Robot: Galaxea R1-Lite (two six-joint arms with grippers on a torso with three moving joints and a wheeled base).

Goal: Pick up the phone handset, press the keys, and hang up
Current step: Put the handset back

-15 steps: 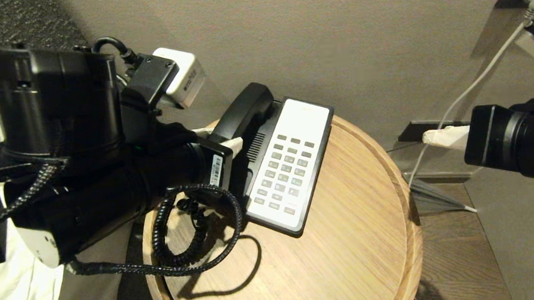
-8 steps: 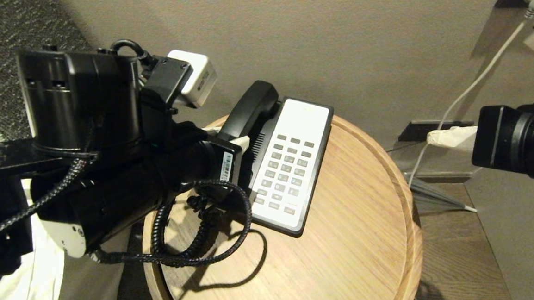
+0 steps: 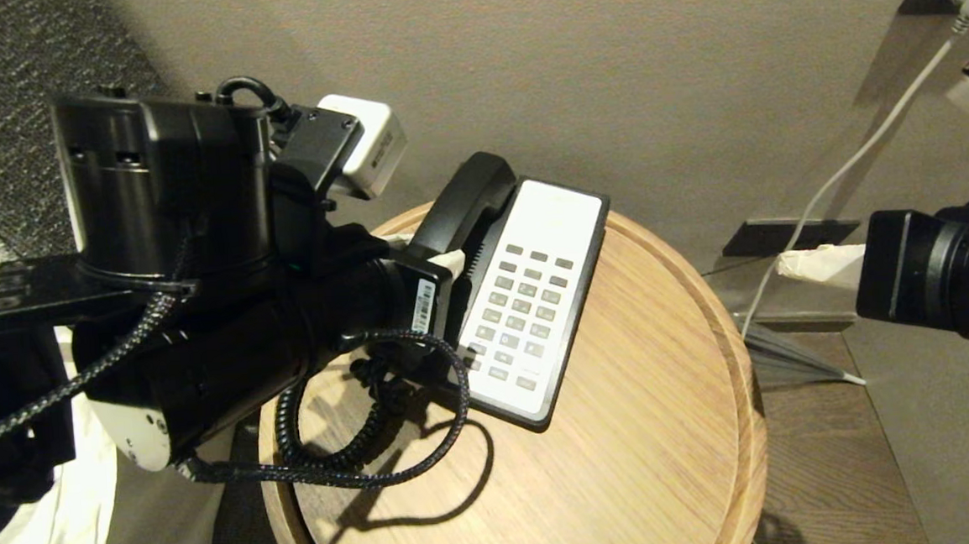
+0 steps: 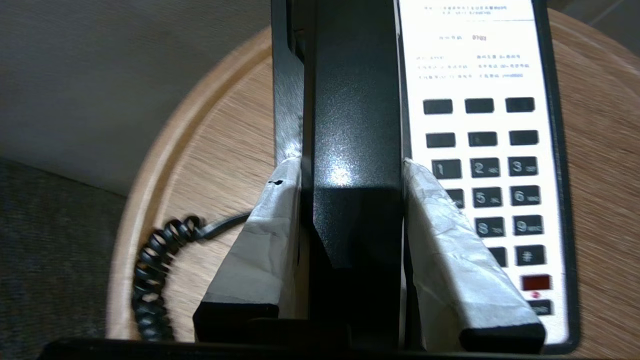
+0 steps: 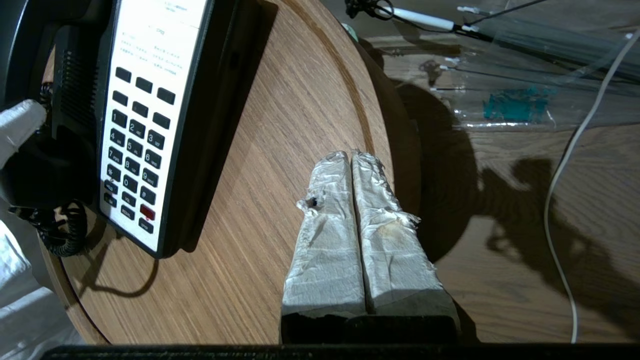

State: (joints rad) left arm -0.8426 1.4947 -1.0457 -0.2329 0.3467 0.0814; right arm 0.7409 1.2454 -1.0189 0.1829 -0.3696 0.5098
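Since the earlier frame the left arm has edged further over the round wooden surface point(image 3: 629, 431), carrying the phone handset point(image 4: 357, 125) with it. The left gripper point(image 4: 350, 170) pinches the handset's straight middle, one taped finger on each side, above the phone base point(image 3: 574, 300) beside the keys point(image 3: 521, 312). The handset looks rigid, light and smooth, so mid-shaft is the sound hold; its coiled cord point(image 3: 352, 448) will tug. The right gripper point(image 5: 352, 170) hangs pressed together near the surface's edge.
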